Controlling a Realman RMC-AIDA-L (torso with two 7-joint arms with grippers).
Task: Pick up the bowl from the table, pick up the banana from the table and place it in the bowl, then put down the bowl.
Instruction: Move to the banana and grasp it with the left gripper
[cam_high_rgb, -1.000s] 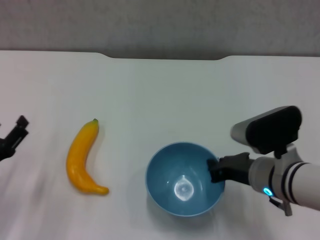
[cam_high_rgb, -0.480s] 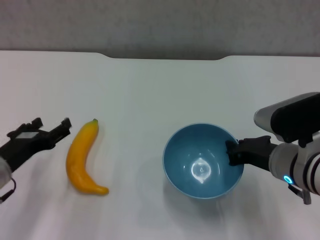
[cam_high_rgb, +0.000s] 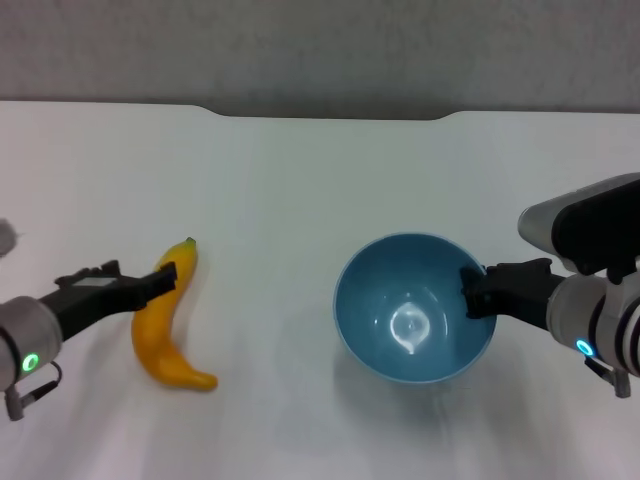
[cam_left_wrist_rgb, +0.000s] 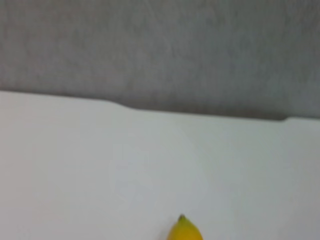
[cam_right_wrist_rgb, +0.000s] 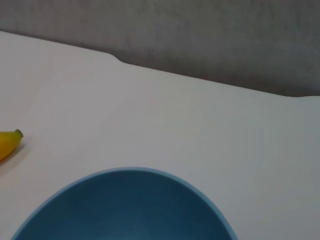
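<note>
The light-blue bowl (cam_high_rgb: 413, 322) hangs a little above the white table (cam_high_rgb: 300, 180), with its shadow under it. My right gripper (cam_high_rgb: 475, 293) is shut on the bowl's right rim. The bowl's inside also fills the lower part of the right wrist view (cam_right_wrist_rgb: 125, 210). The yellow banana (cam_high_rgb: 165, 335) lies on the table at the left, stem tip pointing away from me. My left gripper (cam_high_rgb: 145, 272) is open at the banana's upper half, one finger lying over it. The left wrist view shows only the banana's tip (cam_left_wrist_rgb: 184, 231).
The table's far edge has a shallow notch (cam_high_rgb: 330, 115) against a grey wall. The banana's tip also shows at the edge of the right wrist view (cam_right_wrist_rgb: 7, 142). Bare tabletop lies between the banana and the bowl.
My right gripper has carried the bowl up and to the right. My left arm has come in from the left edge and reached the banana's upper half.
</note>
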